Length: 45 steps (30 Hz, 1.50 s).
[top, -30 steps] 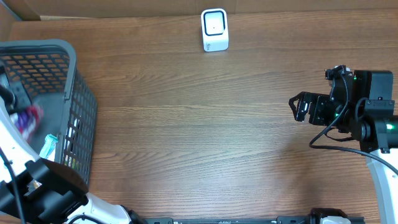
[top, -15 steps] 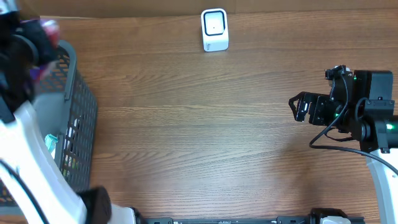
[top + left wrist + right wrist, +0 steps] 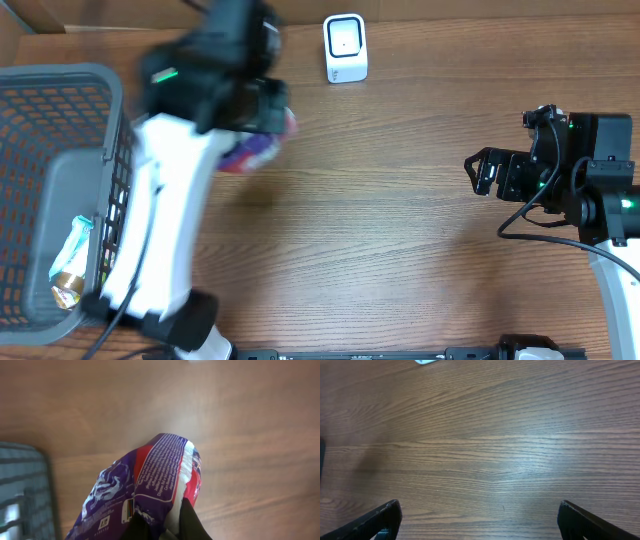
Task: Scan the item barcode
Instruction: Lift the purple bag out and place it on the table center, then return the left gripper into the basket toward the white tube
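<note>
your left gripper (image 3: pixel 163 529), clamped on the purple bag (image 3: pixel 160 472), just swung it from the basket (image 3: pixel 60 72) toward the scanner (image 3: pixel 345 47), so setting it down is close

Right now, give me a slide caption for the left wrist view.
Left gripper holds a purple snack packet, barcode showing, over the wooden table.

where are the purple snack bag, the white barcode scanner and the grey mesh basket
purple snack bag (image 3: pixel 160 472): left wrist view, middle of its printed side
white barcode scanner (image 3: pixel 345 45): overhead view, centre of its face
grey mesh basket (image 3: pixel 60 72): overhead view, its far rim
</note>
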Each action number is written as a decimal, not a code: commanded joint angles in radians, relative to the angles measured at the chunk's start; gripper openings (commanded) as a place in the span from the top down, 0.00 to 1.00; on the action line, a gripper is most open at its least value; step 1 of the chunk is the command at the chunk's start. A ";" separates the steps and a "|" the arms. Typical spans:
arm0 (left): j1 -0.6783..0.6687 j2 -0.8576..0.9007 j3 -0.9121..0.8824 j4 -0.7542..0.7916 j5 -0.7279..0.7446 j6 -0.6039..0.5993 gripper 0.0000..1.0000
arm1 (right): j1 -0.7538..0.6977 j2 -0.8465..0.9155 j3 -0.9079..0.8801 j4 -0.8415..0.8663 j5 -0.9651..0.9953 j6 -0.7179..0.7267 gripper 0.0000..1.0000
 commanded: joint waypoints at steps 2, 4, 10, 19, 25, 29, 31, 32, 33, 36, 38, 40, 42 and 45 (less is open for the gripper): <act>-0.058 0.115 -0.160 0.042 -0.010 -0.040 0.96 | 0.004 -0.002 0.024 -0.002 -0.006 0.003 0.00; -0.065 0.166 -0.203 0.060 -0.010 -0.061 0.96 | 0.004 -0.002 0.024 -0.004 -0.006 0.003 0.00; -0.069 0.319 -0.236 0.086 0.109 -0.091 0.96 | 0.004 -0.002 0.024 -0.006 -0.006 0.003 0.00; -0.069 0.329 -0.209 0.098 0.286 -0.076 0.24 | 0.004 -0.002 0.024 -0.005 -0.006 0.003 0.01; -0.063 0.328 -0.016 0.024 0.242 -0.016 0.00 | 0.004 -0.002 0.024 -0.005 -0.006 0.003 0.01; -0.040 0.322 0.271 -0.083 0.146 -0.016 0.00 | 0.004 -0.002 0.024 -0.005 -0.006 0.003 0.01; -0.008 0.295 0.441 -0.100 0.146 0.011 0.00 | 0.004 -0.002 0.024 -0.006 -0.006 0.003 0.01; 0.008 0.270 0.484 -0.100 0.148 0.014 0.01 | 0.004 -0.002 0.024 -0.007 -0.006 0.003 0.01; 0.024 0.248 0.515 -0.098 0.139 0.016 0.00 | 0.004 -0.002 0.024 -0.008 -0.006 0.003 0.01; 0.098 0.168 0.568 -0.100 0.125 0.042 0.00 | 0.004 -0.002 0.024 -0.011 -0.006 0.003 0.01; 0.175 0.098 0.567 -0.100 0.124 0.041 0.00 | 0.004 -0.002 0.024 -0.010 -0.006 0.003 0.01; 0.266 0.030 0.555 -0.100 0.120 0.040 0.00 | 0.004 -0.002 0.024 -0.009 -0.006 0.003 0.01; 0.368 -0.036 0.526 -0.100 0.120 0.040 0.00 | 0.004 -0.002 0.024 -0.010 -0.006 0.003 0.01; 0.559 -0.145 0.422 -0.100 0.121 0.032 0.00 | 0.004 -0.002 0.024 -0.014 -0.006 0.003 0.03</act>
